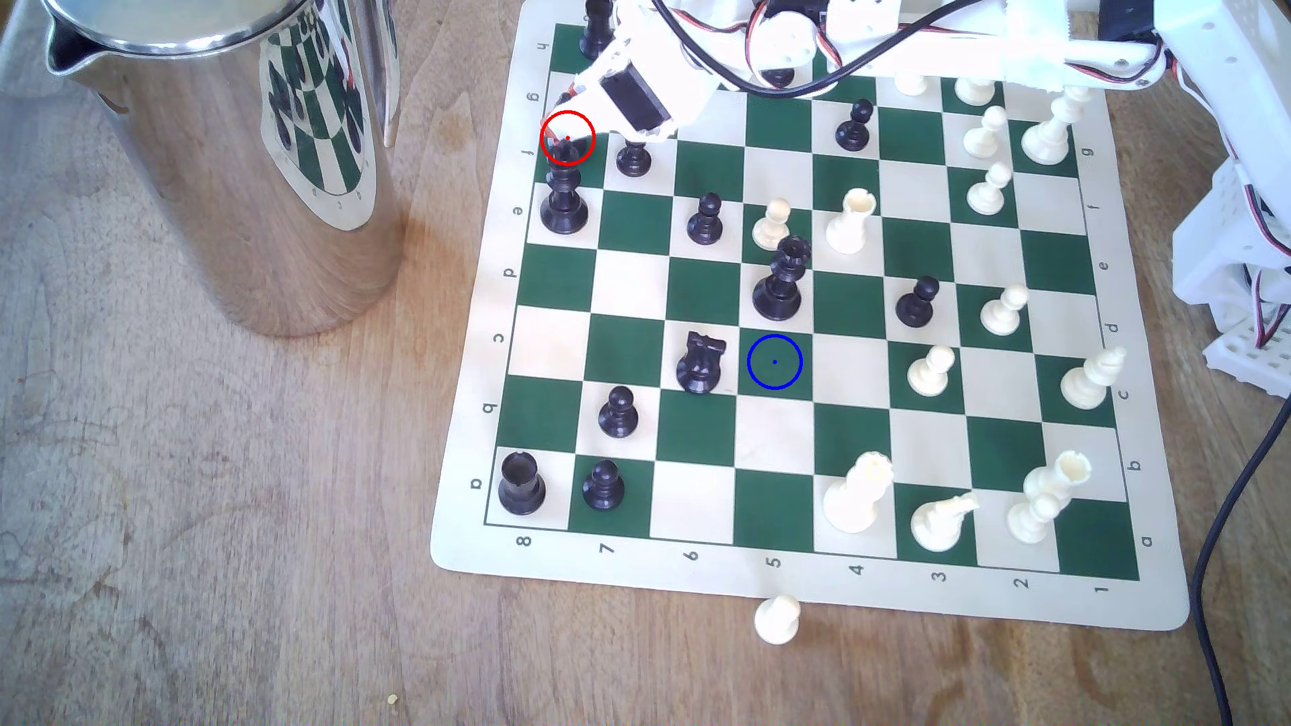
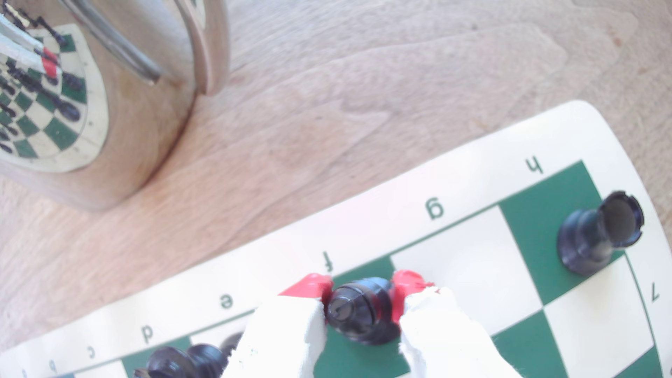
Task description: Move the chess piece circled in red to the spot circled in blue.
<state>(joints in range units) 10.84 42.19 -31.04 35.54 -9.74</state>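
The chess piece circled in red, a slim black bishop (image 1: 563,151), stands on the green edge square by the letter f, at the board's far corner on the exterior view's left. My gripper (image 1: 566,137) reaches down over it from the white arm. In the wrist view the red fingertips (image 2: 309,285) press on both sides of the bishop (image 2: 358,309), so my gripper (image 2: 362,287) is shut on it. Its base looks down on the square. The spot circled in blue (image 1: 775,361) is a bare dark green square in the board's middle.
The black king (image 1: 563,199) stands just beside the bishop, with a black pawn (image 1: 633,157) and a black rook (image 2: 600,232) close by. The black queen (image 1: 781,279) and knight (image 1: 700,361) border the blue ring. A steel jug (image 1: 244,153) stands off the board.
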